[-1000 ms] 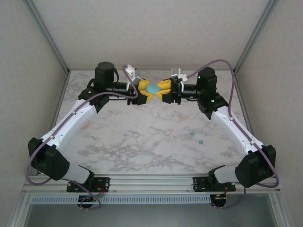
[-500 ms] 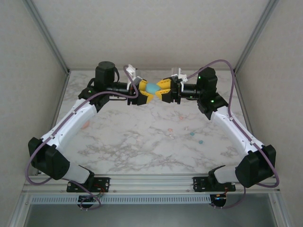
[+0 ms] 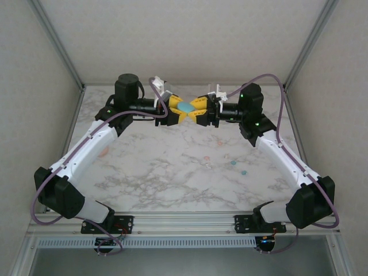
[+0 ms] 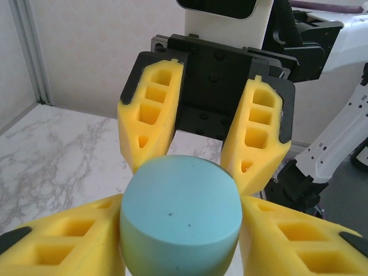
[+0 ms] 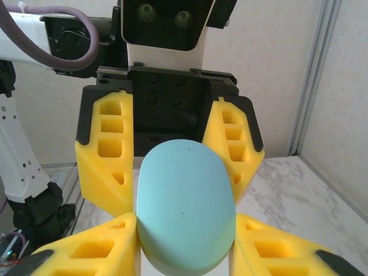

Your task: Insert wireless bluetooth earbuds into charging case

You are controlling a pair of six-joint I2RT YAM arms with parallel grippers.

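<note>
- Case (image 3: 185,107): pinched aloft by left gripper (image 3: 177,110) and right gripper (image 3: 195,109), both clamped on it.
- Earbuds (image 3: 233,163): loose on surface (image 3: 149,169), well apart from case.
- Open gently; keep one grip firm.

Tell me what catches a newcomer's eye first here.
The left gripper and right gripper meet nose to nose above the far side of the table, both clamped on one pale teal case. Tiny earbuds lie loose on the marble, right of centre.
</note>
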